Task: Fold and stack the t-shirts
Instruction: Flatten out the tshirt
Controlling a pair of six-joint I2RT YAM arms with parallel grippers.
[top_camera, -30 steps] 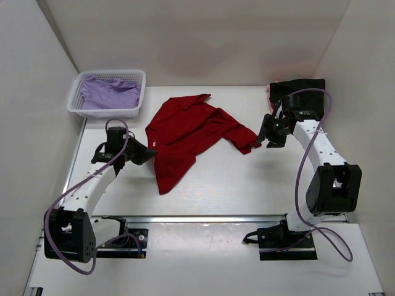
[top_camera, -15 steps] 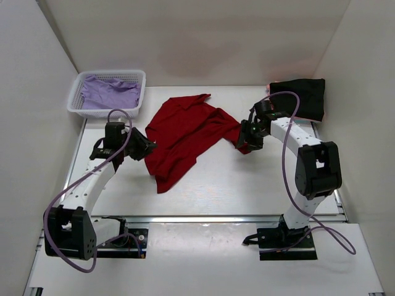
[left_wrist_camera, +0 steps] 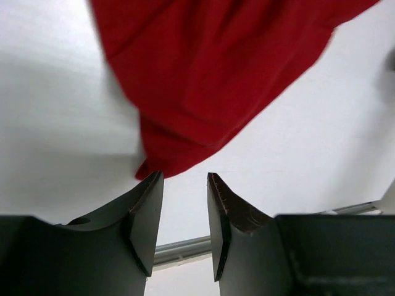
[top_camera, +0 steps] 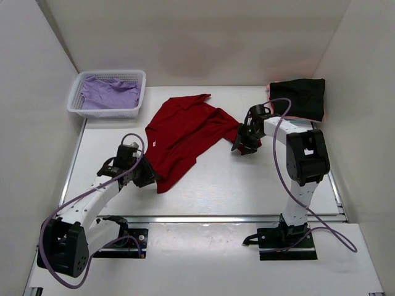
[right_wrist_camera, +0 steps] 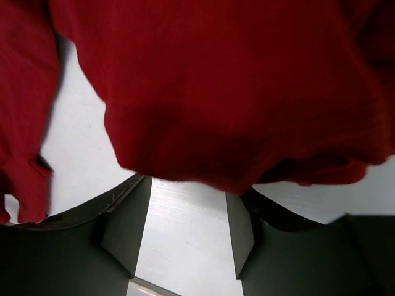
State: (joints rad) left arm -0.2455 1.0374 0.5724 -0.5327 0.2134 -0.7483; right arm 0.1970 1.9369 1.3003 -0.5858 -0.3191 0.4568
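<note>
I see the spread shirt (top_camera: 185, 132) mid-table (top_camera: 216, 185) btwn L gripper (top_camera: 147, 176) at its near corner and R gripper (top_camera: 242, 143) at its right sleeve, basket (top_camera: 105, 113) w/ another shirt (top_camera: 111, 92) inside far-left, third shirt (top_camera: 302, 98) far-right.

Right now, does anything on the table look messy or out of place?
Yes. The red t-shirt lies rumpled and askew mid-table, with one sleeve bunched at its right edge, so it is far from flat. The lavender shirt is heaped unfolded in the basket.
</note>
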